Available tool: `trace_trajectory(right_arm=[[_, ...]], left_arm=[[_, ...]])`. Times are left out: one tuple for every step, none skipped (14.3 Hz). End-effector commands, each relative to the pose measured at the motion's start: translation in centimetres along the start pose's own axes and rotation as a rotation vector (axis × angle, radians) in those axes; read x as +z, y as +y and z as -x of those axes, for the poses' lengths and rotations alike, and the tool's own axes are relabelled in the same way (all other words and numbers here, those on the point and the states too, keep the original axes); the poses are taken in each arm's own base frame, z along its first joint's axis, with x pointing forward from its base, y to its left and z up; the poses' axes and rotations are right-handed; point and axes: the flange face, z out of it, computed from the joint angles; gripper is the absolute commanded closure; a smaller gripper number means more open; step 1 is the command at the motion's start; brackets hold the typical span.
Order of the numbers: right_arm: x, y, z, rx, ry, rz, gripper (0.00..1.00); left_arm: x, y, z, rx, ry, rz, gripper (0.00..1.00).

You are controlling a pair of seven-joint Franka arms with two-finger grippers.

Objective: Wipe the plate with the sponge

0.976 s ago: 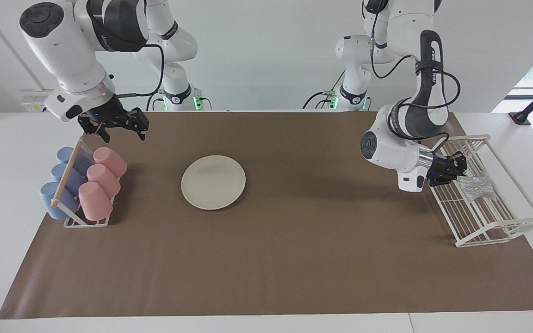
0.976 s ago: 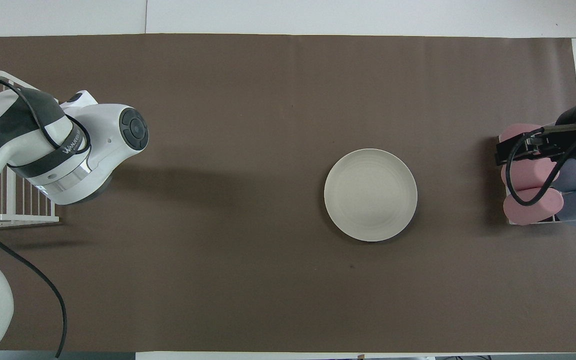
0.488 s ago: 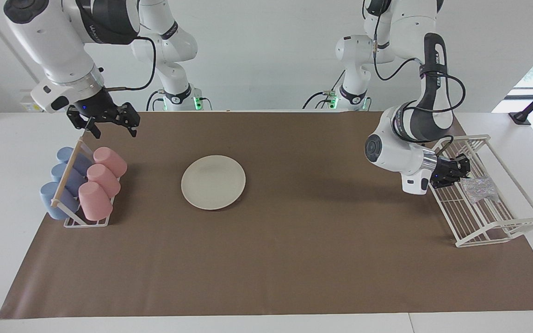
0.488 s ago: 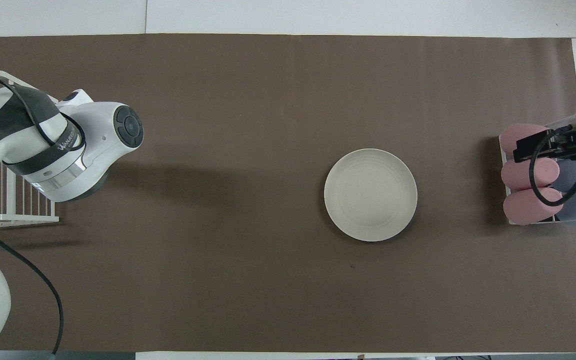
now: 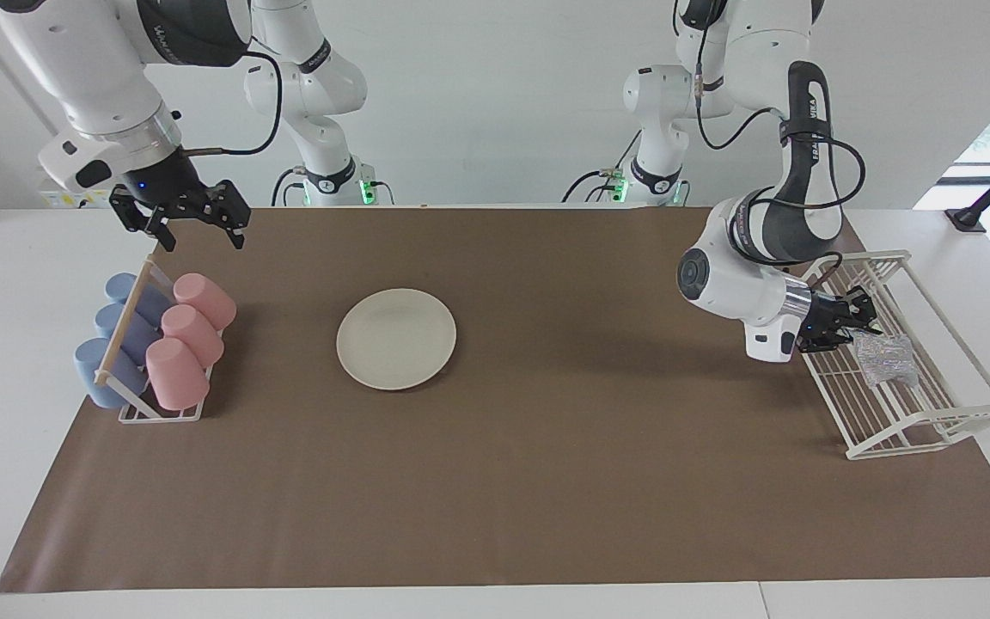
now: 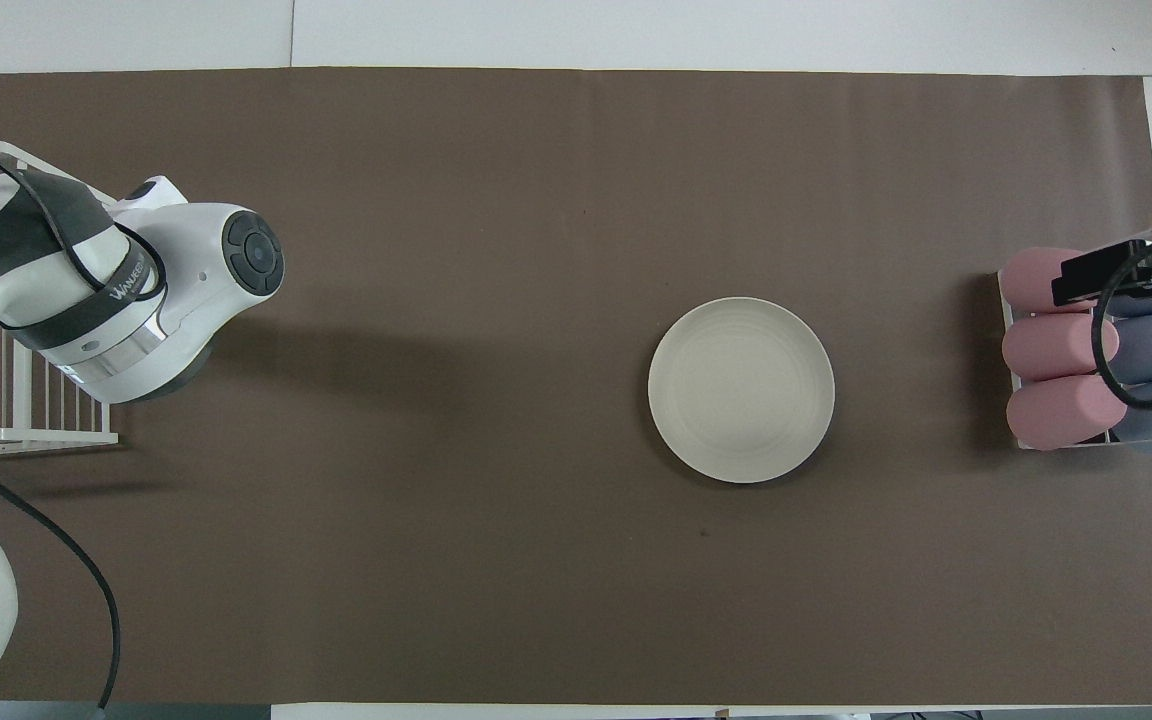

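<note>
The cream-white plate [image 5: 396, 338] [image 6: 741, 390] lies flat on the brown mat, nearer the right arm's end of the table. The silvery, wrinkly sponge [image 5: 887, 360] lies in the white wire rack [image 5: 925, 425] at the left arm's end. My left gripper [image 5: 870, 317] reaches sideways into that rack just beside the sponge, open, with nothing between its fingers. In the overhead view the left arm's wrist hides both the gripper and the sponge. My right gripper [image 5: 201, 243] hangs open and empty in the air near the cup rack.
A small rack [image 5: 160, 413] with pink cups [image 5: 190, 337] and blue cups [image 5: 115, 335] lying on their sides stands at the right arm's end. The brown mat [image 5: 546, 481] covers most of the table.
The left gripper, shut on the sponge's edge a second ago, has opened, and the sponge has settled a little lower in the rack. The right gripper has risen.
</note>
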Motion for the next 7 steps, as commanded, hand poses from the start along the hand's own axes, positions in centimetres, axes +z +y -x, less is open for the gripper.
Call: trace_trajectory(right_arm=[[-0.4, 0.9, 0.0, -0.015, 0.004, 0.019, 0.0], [-0.3, 1.0, 0.1, -0.015, -0.001, 0.019, 0.0], [-0.2, 0.9, 0.2, -0.015, -0.004, 0.018, 0.0], [-0.2, 0.9, 0.2, -0.014, -0.006, 0.018, 0.0], [-0.2, 0.9, 0.2, -0.011, -0.006, 0.018, 0.0], [-0.3, 0.9, 0.2, -0.011, -0.003, 0.018, 0.0], [-0.2, 0.9, 0.2, -0.011, -0.006, 0.018, 0.0]], left_arm=[[0.2, -0.9, -0.2, -0.008, 0.009, 0.013, 0.1], [0.1, -0.9, -0.2, -0.008, 0.012, 0.017, 0.0], [-0.1, -0.9, -0.2, -0.01, 0.011, 0.028, 0.0], [-0.4, -1.3, -0.2, -0.027, -0.003, 0.054, 0.0], [-0.8, -1.6, -0.3, -0.044, -0.019, 0.091, 0.0], [-1.5, -2.2, -0.4, -0.063, -0.023, 0.131, 0.0], [-2.0, -2.6, -0.4, -0.061, -0.034, 0.166, 0.0]])
